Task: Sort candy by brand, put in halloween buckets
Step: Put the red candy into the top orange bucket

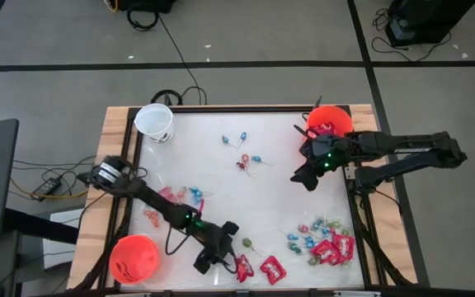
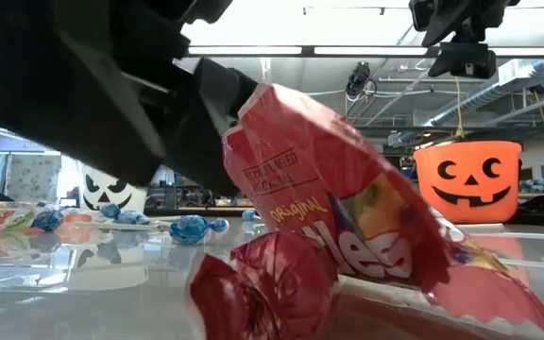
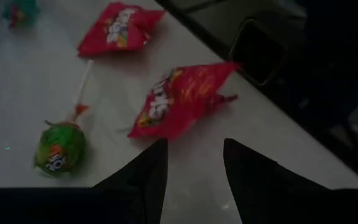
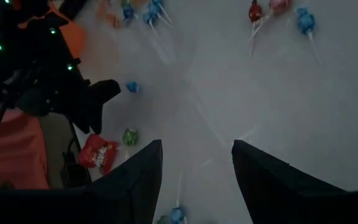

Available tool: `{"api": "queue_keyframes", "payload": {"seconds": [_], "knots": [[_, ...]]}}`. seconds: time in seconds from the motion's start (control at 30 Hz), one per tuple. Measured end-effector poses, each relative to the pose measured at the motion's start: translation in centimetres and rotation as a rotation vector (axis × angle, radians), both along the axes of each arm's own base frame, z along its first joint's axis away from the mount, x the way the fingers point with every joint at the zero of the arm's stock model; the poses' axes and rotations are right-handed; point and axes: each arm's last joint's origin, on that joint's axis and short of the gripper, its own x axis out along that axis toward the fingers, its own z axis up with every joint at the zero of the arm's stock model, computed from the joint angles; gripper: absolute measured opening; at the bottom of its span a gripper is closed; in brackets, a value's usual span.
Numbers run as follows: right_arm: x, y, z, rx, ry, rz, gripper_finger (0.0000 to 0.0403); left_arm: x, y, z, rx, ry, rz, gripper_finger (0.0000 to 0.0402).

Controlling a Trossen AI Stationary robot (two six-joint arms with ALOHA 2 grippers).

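**Both grippers open and empty**

While the left gripper hovers, fingers parted and holding nothing, just short of a crumpled red packet at the table's near edge, the right gripper hangs open, empty, beside the far orange bucket.

Two dark, slender jointed arms are seen. The left arm is built of black segments, with a silvery round joint at its base and a thin black cable looped beside its wrist; small green lights are shown there. The right arm is formed of black links, with green lights near its wrist. Tapered, matte black fingers are fitted to each.
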Motion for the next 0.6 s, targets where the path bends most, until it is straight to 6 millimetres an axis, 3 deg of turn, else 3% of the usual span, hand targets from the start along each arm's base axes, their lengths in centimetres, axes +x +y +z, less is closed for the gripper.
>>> {"api": "queue_keyframes", "payload": {"seconds": [0.2, 0.6], "knots": [[0.03, 0.36, -0.07, 0.008, 0.008, 0.009, 0.0205, 0.43, -0.08, 0.37, 0.034, -0.098, 0.033, 0.0163], [-0.06, 0.36, -0.15, 0.010, 0.020, 0.006, 0.0205, 0.31, -0.13, 0.26, 0.116, -0.144, -0.068, 0.0163]]}}
